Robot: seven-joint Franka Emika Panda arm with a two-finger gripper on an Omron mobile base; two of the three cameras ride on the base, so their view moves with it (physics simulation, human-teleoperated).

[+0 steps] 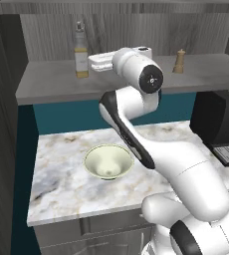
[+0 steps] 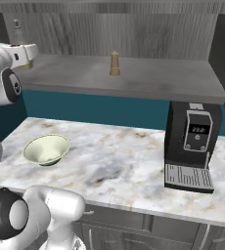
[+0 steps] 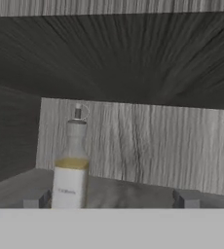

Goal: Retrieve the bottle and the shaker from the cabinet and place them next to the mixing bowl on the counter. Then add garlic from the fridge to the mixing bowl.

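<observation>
Reaching into cabinet [image 1: 136, 82]: gripper [image 3: 111, 199] fully open, empty, bottle [image 1: 80, 52] off-centre left, regrasp alignment needed.

The rendered scene was evenly, softly lit; the grey wood-grain cabinet [image 3: 133, 58] interior was rendered dim and slightly blurred.

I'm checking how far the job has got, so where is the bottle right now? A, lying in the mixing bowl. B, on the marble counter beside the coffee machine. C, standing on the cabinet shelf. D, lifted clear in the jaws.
C: the bottle stands upright on the cabinet shelf, ahead of the open gripper, while the mixing bowl on the counter holds nothing.
</observation>
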